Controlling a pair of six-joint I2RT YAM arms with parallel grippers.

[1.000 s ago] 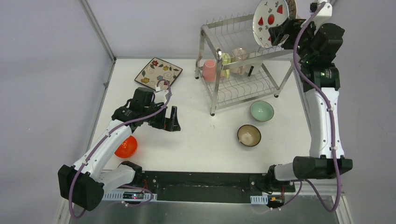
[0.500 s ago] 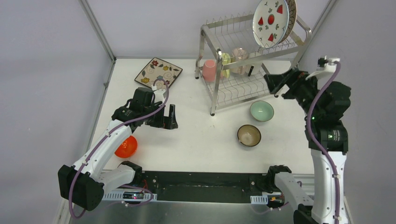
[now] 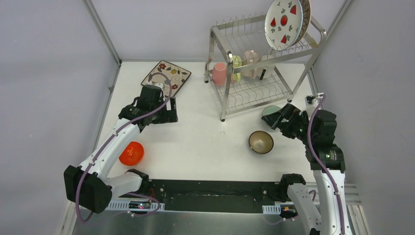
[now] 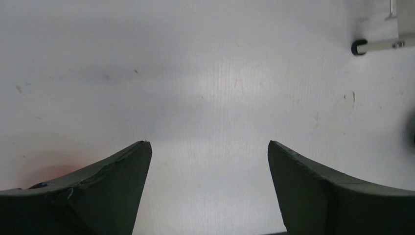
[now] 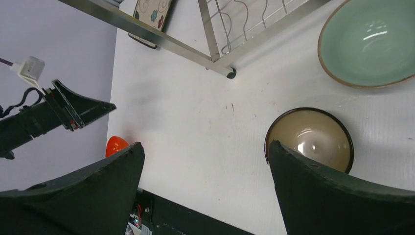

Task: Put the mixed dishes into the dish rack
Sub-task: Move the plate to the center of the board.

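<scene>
Dishes split between table (image 3: 210,142) and rack. Far left, orange bowl (image 3: 131,153) alone near the front edge. Left gripper (image 3: 170,113), jaws spread wide and empty, drawn back toward the square floral plate (image 3: 165,75) since a second ago. Dish rack (image 3: 254,98) at back right, with pink cup (image 3: 219,73) and pale cups (image 3: 251,61) on the lower tier and white plate with red shapes (image 3: 283,22) upright on top. Right gripper (image 3: 280,117), wide open and empty, dropped from that plate to just over the mint bowl (image 3: 268,110), brown bowl (image 3: 261,142) close by. Mint bowl nearly whole only from the right wrist, half hidden behind the gripper from overhead. Bare tabletop and one rack foot from the left wrist.
</scene>
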